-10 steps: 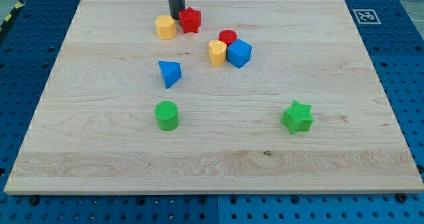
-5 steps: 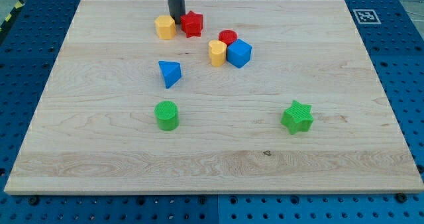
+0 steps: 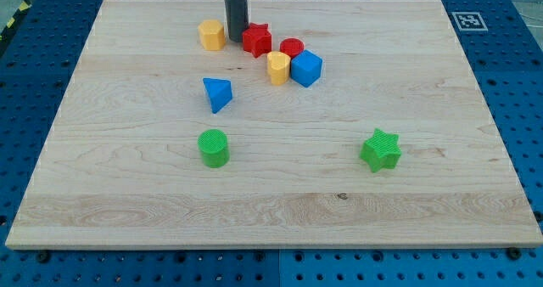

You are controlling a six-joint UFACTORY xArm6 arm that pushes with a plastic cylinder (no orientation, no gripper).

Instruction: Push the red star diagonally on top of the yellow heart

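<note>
The red star (image 3: 257,39) lies near the view's top, just up and left of the yellow heart (image 3: 277,67). My tip (image 3: 236,38) stands against the star's left side, between it and the yellow hexagon (image 3: 212,34). The rod rises out of the view's top edge. The star sits close to the red cylinder (image 3: 292,48), and I cannot tell whether they touch.
A blue cube (image 3: 306,68) touches the yellow heart's right side. A blue triangular block (image 3: 217,93) lies left of centre, a green cylinder (image 3: 214,147) below it, and a green star (image 3: 380,149) at the lower right. The wooden board (image 3: 127,194) rests on a blue pegboard.
My tip has moved right and slightly down, pushing the red star away from the yellow hexagon toward the red cylinder and yellow heart. The other blocks have not moved.
</note>
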